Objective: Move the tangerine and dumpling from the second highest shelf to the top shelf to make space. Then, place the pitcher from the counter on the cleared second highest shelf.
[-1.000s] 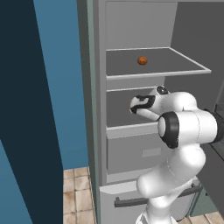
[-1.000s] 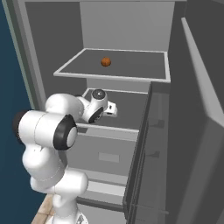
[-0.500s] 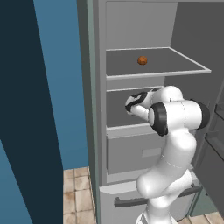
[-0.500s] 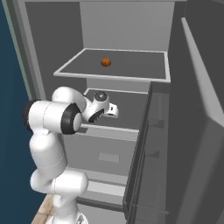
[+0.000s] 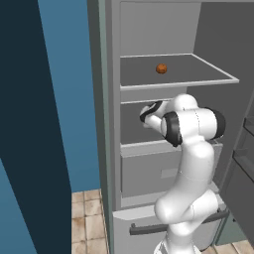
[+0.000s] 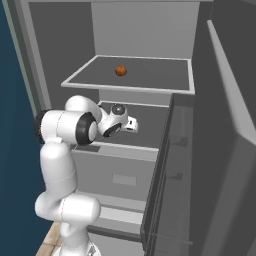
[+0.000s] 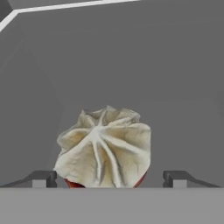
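Dumpling (image 7: 104, 148) on the second highest shelf (image 7: 175, 78), pale cream, pleated from a central knot, with a thin red edge showing under its lower rim. Sits between the two dark fingertips (image 7: 40, 178), one on each side, each with a gap to the dumpling; jaws wide, touching nothing, nothing held. Gripper (image 7: 107, 179) reaching into the fridge just above that shelf, seen in the left base view at (image 5: 145, 113) and in the right base view at (image 6: 131, 124), with the white wrist and a dark joint close behind it. Dumpling itself hidden behind the hand in both base views. Second highest shelf (image 6: 155, 125) dark grey with a thin white rim, its back left corner in sight at the top of the hand view. One level up, tangerine (image 5: 161, 68) resting on the top shelf (image 5: 208, 74), near the middle, slightly toward the back; same small orange ball at (image 6: 120, 71) on that shelf (image 6: 165, 80) in the right base view. Well apart from the gripper, a full level higher. Below the working shelf, a grey drawer front (image 5: 149, 171) with a small lighter label patch. Further down, a dark bar handle (image 5: 149, 229) across the lower compartment. Fridge door (image 6: 225, 165) swung open on the right. Blue wall (image 5: 69, 94) to the left of the fridge, beige tiled floor (image 5: 89, 223) beneath it.
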{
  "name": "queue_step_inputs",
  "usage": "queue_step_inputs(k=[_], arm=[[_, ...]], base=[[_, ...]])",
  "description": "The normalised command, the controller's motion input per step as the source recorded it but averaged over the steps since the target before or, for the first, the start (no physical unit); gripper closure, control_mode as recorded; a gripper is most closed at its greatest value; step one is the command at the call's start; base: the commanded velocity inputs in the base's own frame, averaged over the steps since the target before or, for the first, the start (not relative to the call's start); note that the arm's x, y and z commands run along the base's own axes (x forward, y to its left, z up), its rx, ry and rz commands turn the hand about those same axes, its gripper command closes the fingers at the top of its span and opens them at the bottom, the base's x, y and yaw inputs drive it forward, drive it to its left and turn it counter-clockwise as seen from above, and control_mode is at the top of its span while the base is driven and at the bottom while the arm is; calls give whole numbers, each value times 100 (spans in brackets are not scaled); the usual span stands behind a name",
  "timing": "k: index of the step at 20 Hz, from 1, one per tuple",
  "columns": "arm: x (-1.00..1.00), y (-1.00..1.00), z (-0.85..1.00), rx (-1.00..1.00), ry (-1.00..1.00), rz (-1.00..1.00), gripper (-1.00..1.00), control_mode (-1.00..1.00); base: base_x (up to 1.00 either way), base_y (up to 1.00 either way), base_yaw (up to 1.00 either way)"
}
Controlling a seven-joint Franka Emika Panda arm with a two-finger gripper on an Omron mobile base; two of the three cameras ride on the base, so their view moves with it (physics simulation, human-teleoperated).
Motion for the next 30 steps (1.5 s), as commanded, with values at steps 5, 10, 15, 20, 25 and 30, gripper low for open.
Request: queue_step_inputs(k=[5, 10, 15, 20, 25, 30], arm=[[35, 0, -27, 0, 0, 0, -100, -100], [17, 9, -37, 0, 0, 0, -100, -100], [5, 20, -36, 0, 0, 0, -100, -100], [0, 25, -37, 0, 0, 0, -100, -100], [4, 18, -38, 0, -2, 0, -100, -100], [14, 16, -31, 0, -5, 0, -100, -100]], base=[[0, 0, 0], [0, 0, 0], [0, 0, 0], [0, 0, 0], [0, 0, 0], [0, 0, 0]])
